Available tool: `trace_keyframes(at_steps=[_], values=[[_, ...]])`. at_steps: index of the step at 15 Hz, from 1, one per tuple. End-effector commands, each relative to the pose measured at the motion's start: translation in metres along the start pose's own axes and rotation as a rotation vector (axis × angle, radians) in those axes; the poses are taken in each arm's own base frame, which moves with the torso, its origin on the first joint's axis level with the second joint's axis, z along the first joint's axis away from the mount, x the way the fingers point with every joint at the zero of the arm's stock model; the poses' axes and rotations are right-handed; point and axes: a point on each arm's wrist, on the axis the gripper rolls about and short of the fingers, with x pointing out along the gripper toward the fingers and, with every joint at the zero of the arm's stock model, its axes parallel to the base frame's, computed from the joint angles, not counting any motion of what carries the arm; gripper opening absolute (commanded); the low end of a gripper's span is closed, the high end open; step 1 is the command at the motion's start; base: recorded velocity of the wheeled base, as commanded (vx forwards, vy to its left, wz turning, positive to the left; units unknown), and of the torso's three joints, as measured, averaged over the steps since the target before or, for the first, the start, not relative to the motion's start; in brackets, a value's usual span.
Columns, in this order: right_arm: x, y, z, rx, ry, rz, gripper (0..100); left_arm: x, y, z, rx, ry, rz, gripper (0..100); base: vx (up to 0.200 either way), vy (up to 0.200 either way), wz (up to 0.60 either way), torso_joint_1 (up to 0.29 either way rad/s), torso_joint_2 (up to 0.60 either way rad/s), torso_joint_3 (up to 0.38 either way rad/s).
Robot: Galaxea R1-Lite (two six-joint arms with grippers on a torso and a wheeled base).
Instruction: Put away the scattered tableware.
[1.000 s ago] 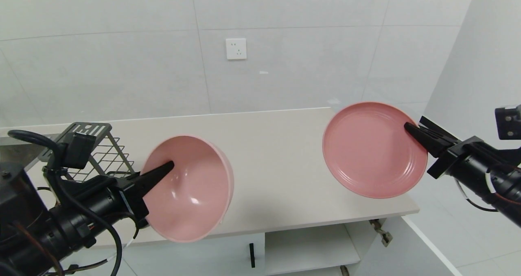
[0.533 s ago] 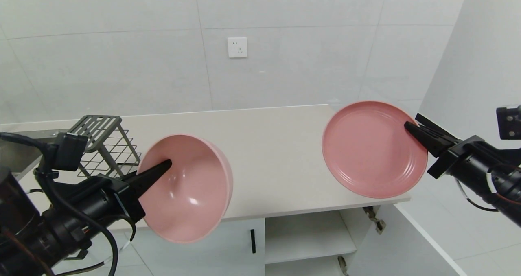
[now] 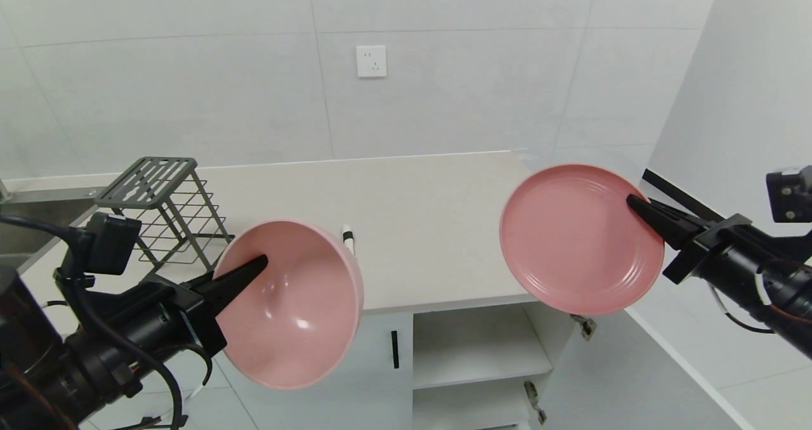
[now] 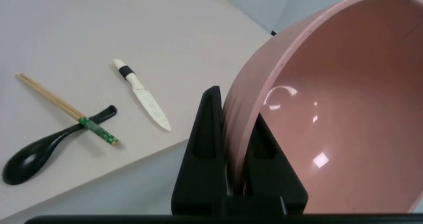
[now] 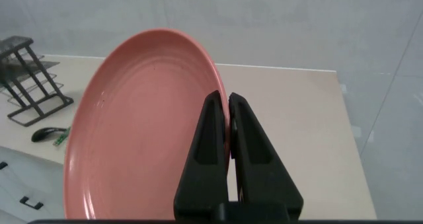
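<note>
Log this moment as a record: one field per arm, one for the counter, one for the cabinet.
Left arm: left gripper shut on the rim of the pink bowl, held tilted in the air.
Right arm: right gripper shut on the rim of the pink plate, held nearly on edge.
Counter: chopsticks lying across the black spoon, white knife beside them, wire rack.
Cabinet: open compartment under the counter, shelves showing.
</note>
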Motion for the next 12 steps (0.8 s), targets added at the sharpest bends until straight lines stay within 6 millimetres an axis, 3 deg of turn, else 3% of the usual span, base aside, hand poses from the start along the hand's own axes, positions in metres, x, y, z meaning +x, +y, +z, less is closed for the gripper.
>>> trace_keyframes(at_steps=[1,12], values=[[-0.002,0.003,-0.005,-0.010,0.022,0.012,0,-0.001,0.000,-0.002,0.002,0.005,0.001,0,0.000,0.000,0.00,-0.203,0.43,0.227],[0.002,0.005,-0.016,-0.014,0.072,0.026,0,0.000,0.001,-0.006,0.036,0.021,-0.001,0,0.000,0.000,0.00,-0.237,0.54,0.296]])
